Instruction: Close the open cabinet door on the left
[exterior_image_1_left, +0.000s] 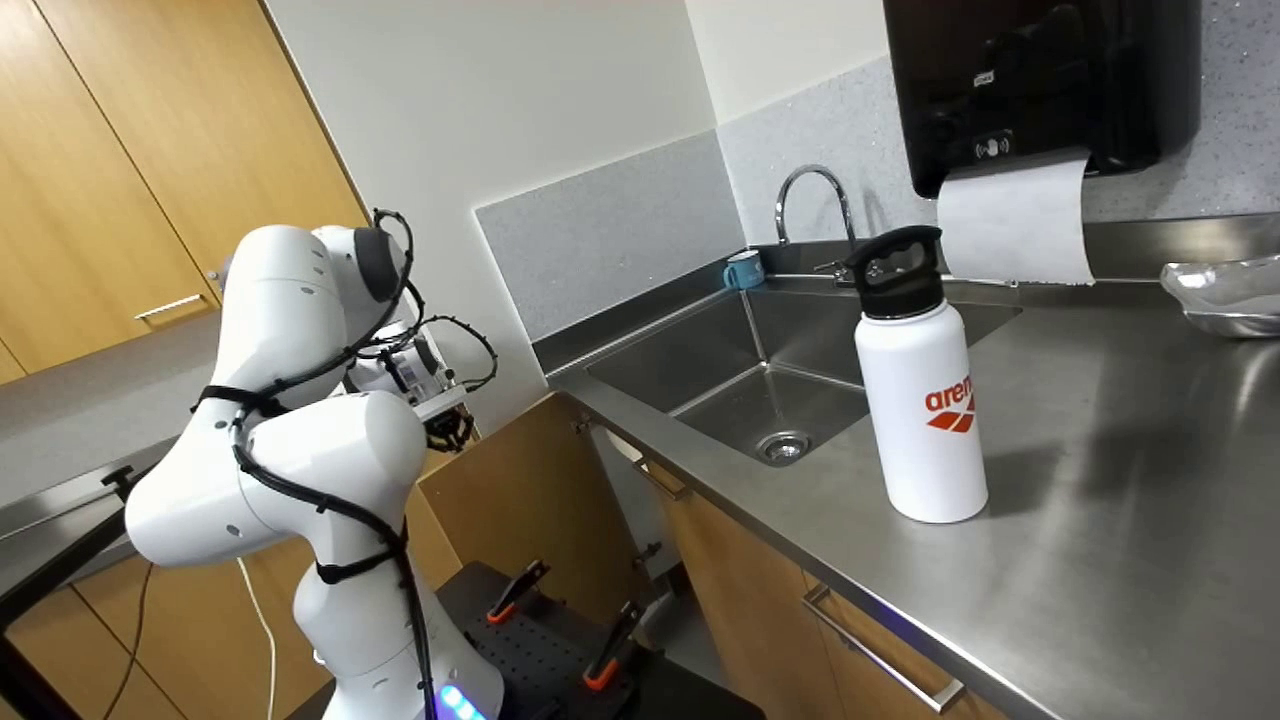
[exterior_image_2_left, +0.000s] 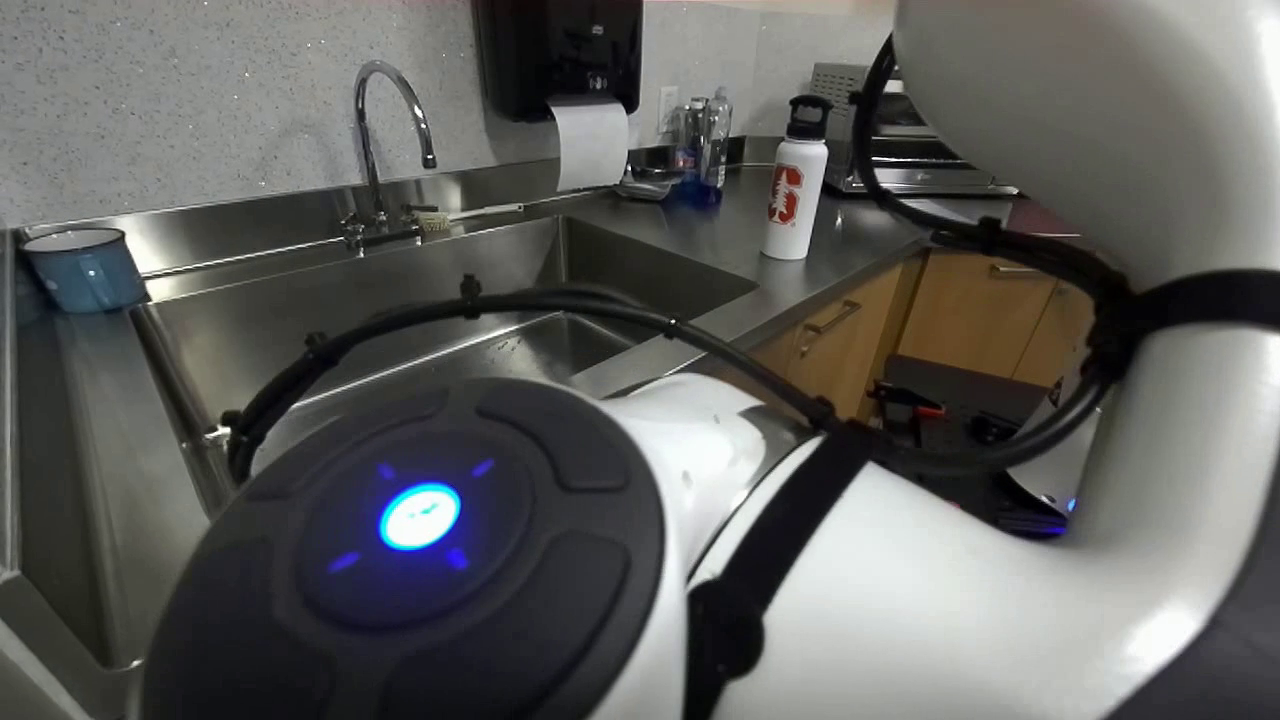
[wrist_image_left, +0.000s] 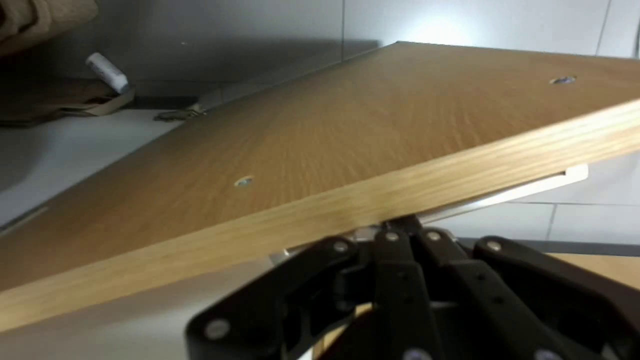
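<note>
Light-brown flat wooden cabinet door is standing open at eight o'clock from the grey rectangular steel sink. Our black jointed gripper is holding its fingers together, nothing visible between, tips partly hidden. We are expecting stiff, fairly heavy, easy-hinged wood, best pushed ungripped from outside, near its free edge.
</note>
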